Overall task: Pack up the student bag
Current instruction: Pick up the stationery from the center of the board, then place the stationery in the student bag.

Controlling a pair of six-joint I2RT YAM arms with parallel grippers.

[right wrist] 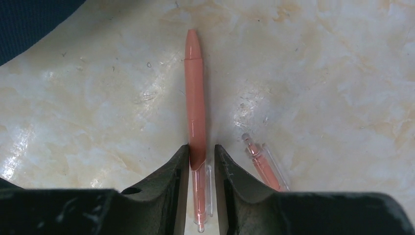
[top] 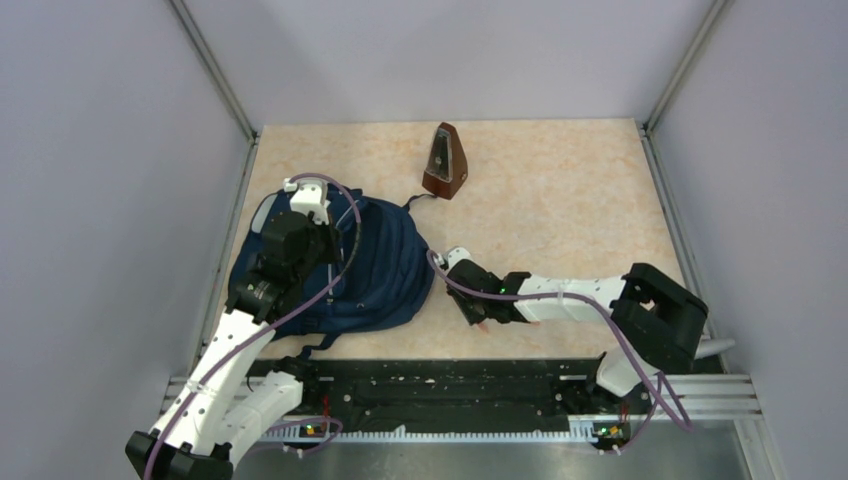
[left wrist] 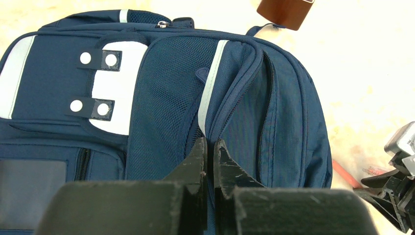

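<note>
Salmon pen (right wrist: 195, 98) lies on table (right wrist: 318, 73), betw. fingers of R end effector (right wrist: 201, 149), narrowly apart. L end effector (left wrist: 209, 144): fingers together, over navy student bag (left wrist: 166, 98) w/ grey stripes.

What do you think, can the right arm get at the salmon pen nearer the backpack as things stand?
Probably yes: the right claw straddles the salmon pen, with the pen in its gap, and nothing covers it. A second pen lies just outside the claw, clear of that gap.
</note>
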